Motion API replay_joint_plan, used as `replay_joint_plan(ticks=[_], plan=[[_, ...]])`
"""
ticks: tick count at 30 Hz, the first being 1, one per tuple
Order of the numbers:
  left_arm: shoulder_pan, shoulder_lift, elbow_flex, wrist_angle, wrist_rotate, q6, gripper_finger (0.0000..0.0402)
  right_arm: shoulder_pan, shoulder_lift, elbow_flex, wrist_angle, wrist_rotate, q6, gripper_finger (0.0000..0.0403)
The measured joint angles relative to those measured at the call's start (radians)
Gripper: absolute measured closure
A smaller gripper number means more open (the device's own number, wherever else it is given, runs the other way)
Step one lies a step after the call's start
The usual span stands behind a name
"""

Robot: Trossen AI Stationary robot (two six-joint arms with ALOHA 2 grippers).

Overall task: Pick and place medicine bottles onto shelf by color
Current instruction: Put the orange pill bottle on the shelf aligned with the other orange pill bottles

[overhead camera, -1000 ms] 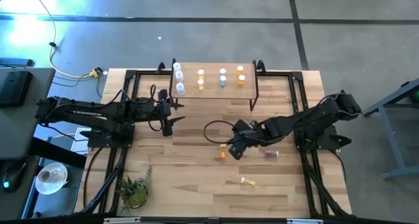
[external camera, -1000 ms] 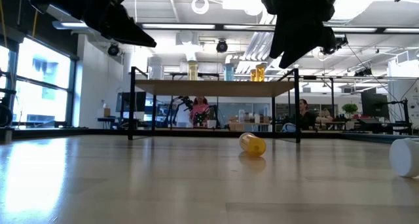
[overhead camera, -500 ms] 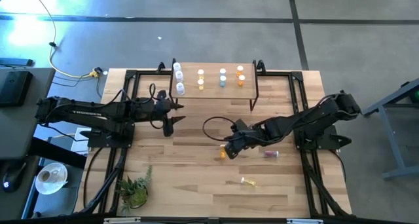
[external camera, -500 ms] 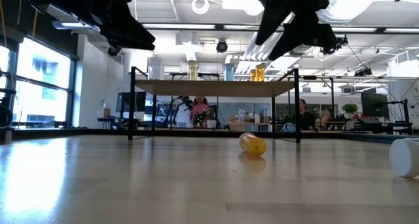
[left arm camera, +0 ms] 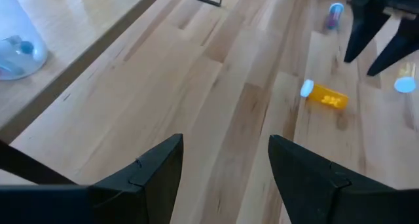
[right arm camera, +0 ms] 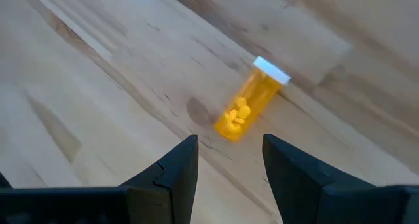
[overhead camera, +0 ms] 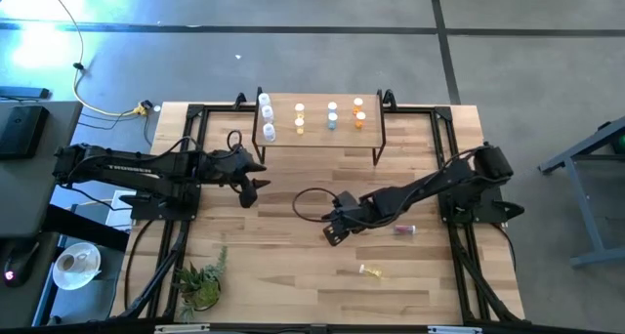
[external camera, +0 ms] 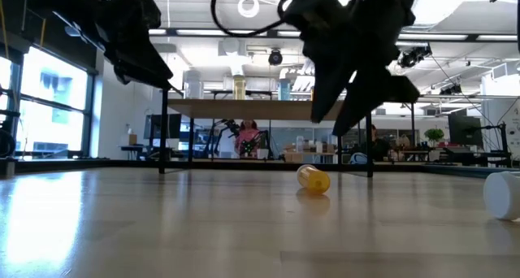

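Observation:
An amber-orange bottle (right arm camera: 245, 109) with a white cap lies on its side on the tabletop; it also shows in the low view (external camera: 313, 179) and the left wrist view (left arm camera: 324, 95). My right gripper (right arm camera: 226, 162) is open and hovers just above it (overhead camera: 332, 231), hiding it in the high view; its fingers stand clear of the bottle. My left gripper (overhead camera: 254, 178) is open and empty, left of the shelf (overhead camera: 317, 137). On the shelf, several bottles stand upright in columns: white (overhead camera: 266, 114), pale yellow (overhead camera: 299, 117), bluish (overhead camera: 332, 114), amber (overhead camera: 358, 111).
A bottle (overhead camera: 404, 229) lies on its side right of my right gripper, and a yellow one (overhead camera: 369, 271) nearer the table's near edge. A small potted plant (overhead camera: 200, 285) stands at the near left corner. A black cable loop (overhead camera: 311, 199) hangs by the right arm.
My right gripper has gone down and toward the table's left and near edges, coming over the amber bottle, which has stayed lying where it was. Its fingers have stayed open.

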Motion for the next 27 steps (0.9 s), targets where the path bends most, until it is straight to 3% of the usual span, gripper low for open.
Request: replay_joint_plan(ticks=[6, 16, 27], plan=[[0.000, 0.000, 0.000, 0.005, 0.000, 0.000, 0.0186, 0.000, 0.068, 0.000, 0.099, -0.020, 0.023, 0.0242], [0.000, 0.000, 0.000, 0.004, -0.002, 0.015, 0.0186, -0.020, 0.114, 0.000, 0.090, -0.006, 0.081, 0.0242], [0.000, 0.002, 0.000, 0.003, -0.004, 0.027, 0.0186, -0.045, 0.182, 0.003, 0.086, -0.059, 0.100, 0.0242]])
